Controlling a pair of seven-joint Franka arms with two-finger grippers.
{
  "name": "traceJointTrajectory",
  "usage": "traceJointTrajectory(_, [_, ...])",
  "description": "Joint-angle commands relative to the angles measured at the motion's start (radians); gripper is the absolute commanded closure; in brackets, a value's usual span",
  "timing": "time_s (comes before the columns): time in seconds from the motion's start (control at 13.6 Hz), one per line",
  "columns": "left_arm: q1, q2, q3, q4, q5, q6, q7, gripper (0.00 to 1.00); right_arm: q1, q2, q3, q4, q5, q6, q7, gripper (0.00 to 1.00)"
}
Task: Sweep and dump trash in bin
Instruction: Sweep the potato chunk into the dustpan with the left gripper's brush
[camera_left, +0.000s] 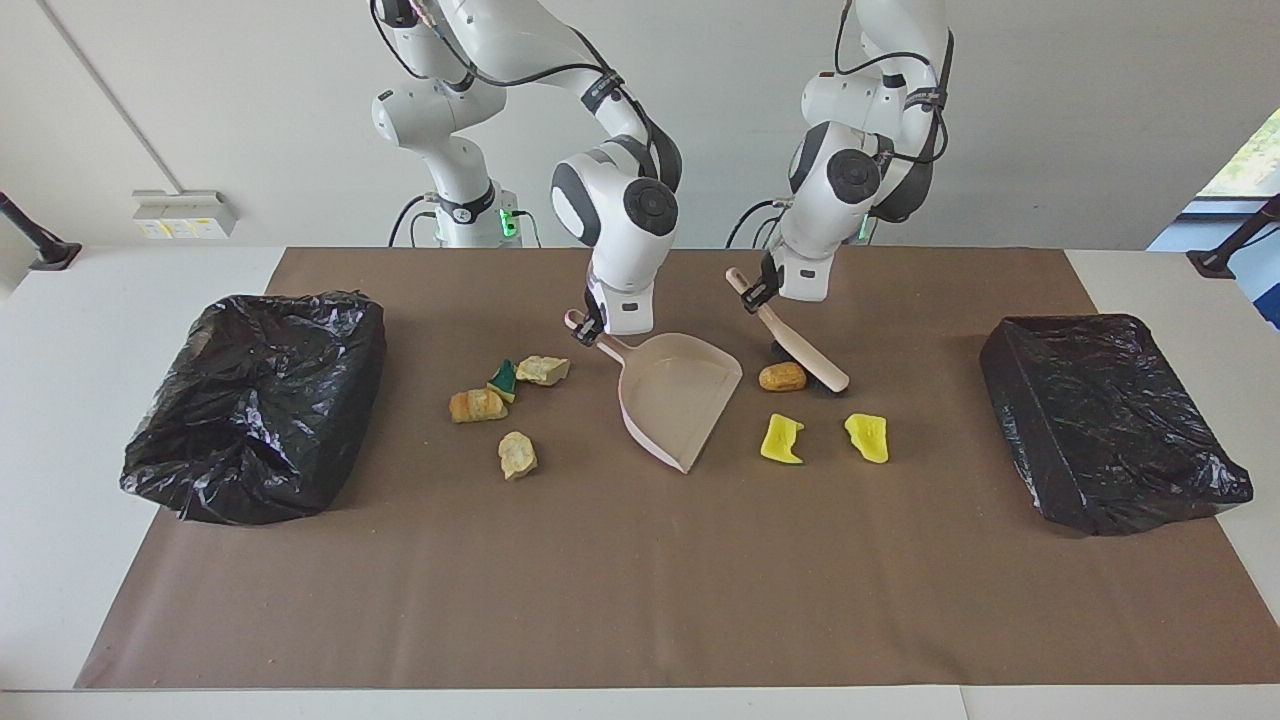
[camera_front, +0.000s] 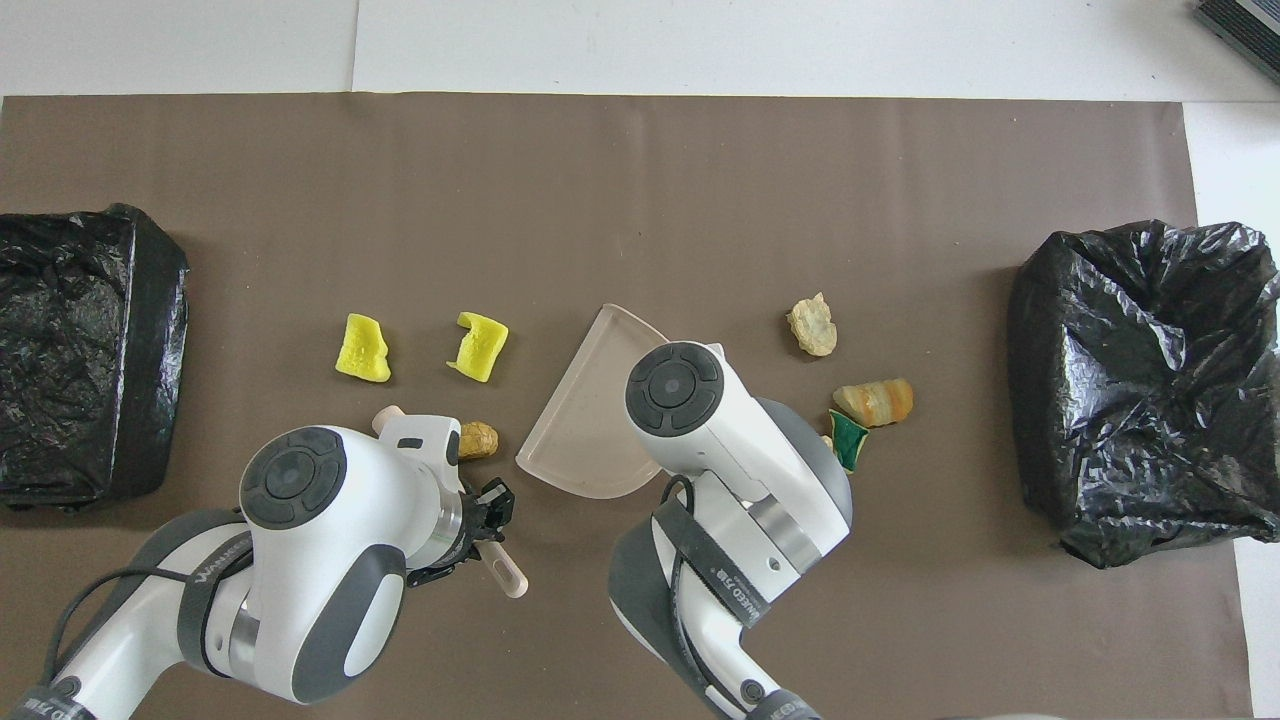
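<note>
Mid-mat: left hand (camera_left: 758, 296) grips brush (camera_left: 797, 345); right hand (camera_left: 588, 331) grips dustpan (camera_left: 678, 397).

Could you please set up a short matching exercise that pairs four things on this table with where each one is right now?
Things:
1. pink dustpan
2. brush
3. orange-brown lump
4. green lump

Places:
A. lying between the brush head and the dustpan
B. held by its handle in the right pincer
C. among tan lumps toward the right arm's end of the table
D. held by its handle in the left pincer

Pairs: 1-B, 2-D, 3-A, 4-C
</note>
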Motion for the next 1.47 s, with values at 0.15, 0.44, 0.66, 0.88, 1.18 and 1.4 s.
traceJointTrajectory(0.15, [-0.136,0.012,0.006,0.014,-0.036,0.082,0.032,1.0,-0.002,-0.01,0.003,-0.019,-0.011,0.025,0.034,1.0])
traceJointTrajectory(0.44, [-0.219,0.022,0.004,0.04,-0.058,0.078,0.357,1.0,-0.002,-0.01,0.003,-0.019,-0.008,0.025,0.036,1.0])
traceJointTrajectory(0.66, [-0.237,0.065,0.006,0.117,-0.058,0.062,0.536,1.0,-0.002,-0.011,0.003,-0.019,-0.006,0.021,0.043,1.0])
traceJointTrajectory(0.88, [-0.217,0.11,0.012,0.206,-0.044,0.007,0.551,1.0,-0.028,-0.011,0.005,-0.039,0.102,0.019,-0.034,1.0])
traceJointTrajectory(1.18, [-0.032,0.086,0.017,0.259,0.032,-0.178,0.725,1.0,-0.033,-0.019,0.005,-0.059,0.126,0.007,-0.021,1.0])
traceJointTrajectory(1.4, [0.14,0.09,0.017,0.367,0.049,-0.327,0.9,1.0,-0.031,-0.019,0.003,-0.059,0.126,0.014,-0.012,1.0])
